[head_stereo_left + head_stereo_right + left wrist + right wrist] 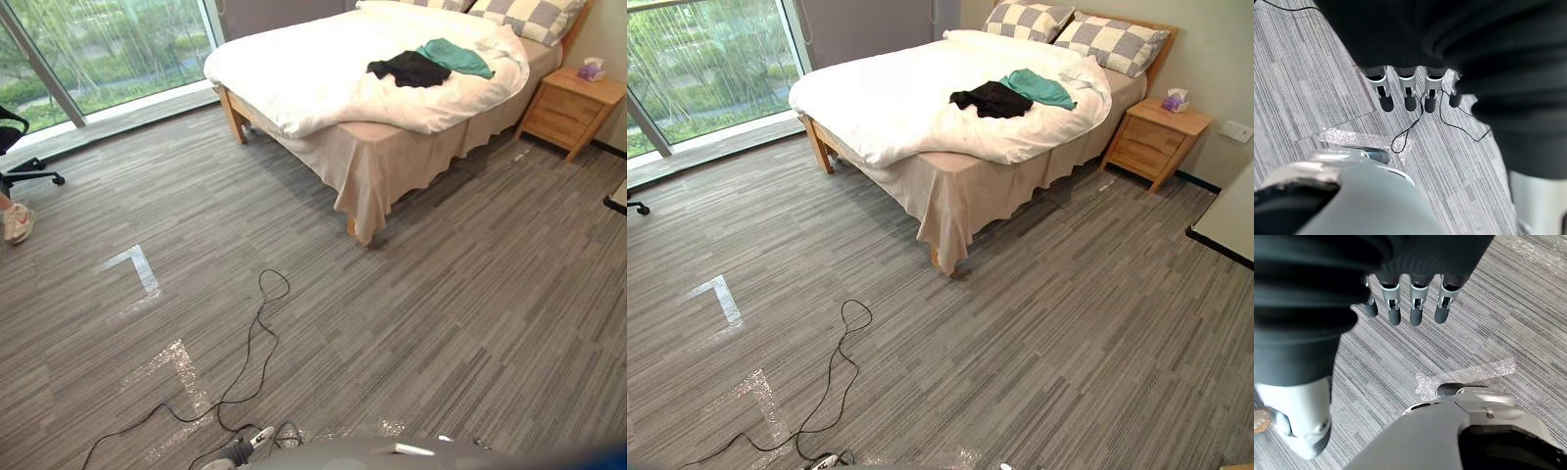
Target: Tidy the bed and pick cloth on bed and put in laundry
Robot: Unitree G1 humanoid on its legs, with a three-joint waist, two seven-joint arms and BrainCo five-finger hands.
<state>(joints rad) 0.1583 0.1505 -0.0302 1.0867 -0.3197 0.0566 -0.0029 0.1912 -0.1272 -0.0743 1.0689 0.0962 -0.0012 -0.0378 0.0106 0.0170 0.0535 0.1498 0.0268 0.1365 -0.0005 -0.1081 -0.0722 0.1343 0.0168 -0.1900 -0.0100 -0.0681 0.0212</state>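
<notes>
A bed with a rumpled white duvet stands across the room. On the duvet lie a black cloth and a teal cloth, touching each other near the pillows. Two checkered pillows sit at the headboard. My left hand hangs over the grey floor with its fingers straight and nothing in it. My right hand hangs the same way, fingers straight and empty. Both hands are far from the bed.
A wooden nightstand with a small purple tissue box stands right of the bed. Tape marks are stuck on the grey floor. An office chair and a person's shoe are at the left by the large window.
</notes>
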